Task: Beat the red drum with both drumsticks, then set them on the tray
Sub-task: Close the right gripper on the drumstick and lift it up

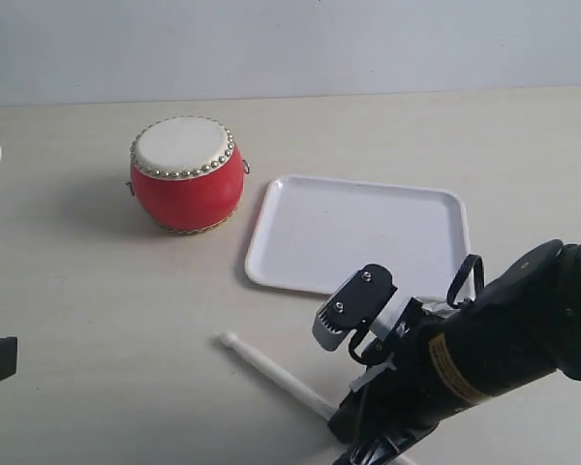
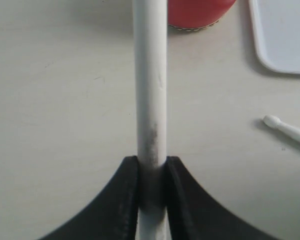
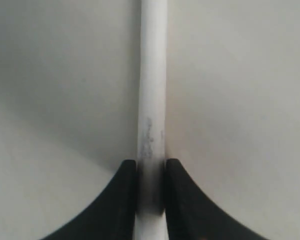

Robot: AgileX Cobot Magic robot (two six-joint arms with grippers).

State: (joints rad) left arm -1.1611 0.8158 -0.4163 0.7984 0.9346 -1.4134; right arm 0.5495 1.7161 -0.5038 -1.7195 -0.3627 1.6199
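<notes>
Glossy red drum (image 1: 186,194) (stud-ringed skin).

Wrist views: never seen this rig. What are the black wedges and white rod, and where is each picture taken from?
It's a two-armed robot. The wide picture comes from a camera off the arms; the other two cameras sit on the wrists, looking along the grippers. The black wedges are gripper fingers: the left gripper is shut on the left drumstick, the right gripper on the right drumstick. On the table stand a red drum and, beside it, a white tray.
</notes>
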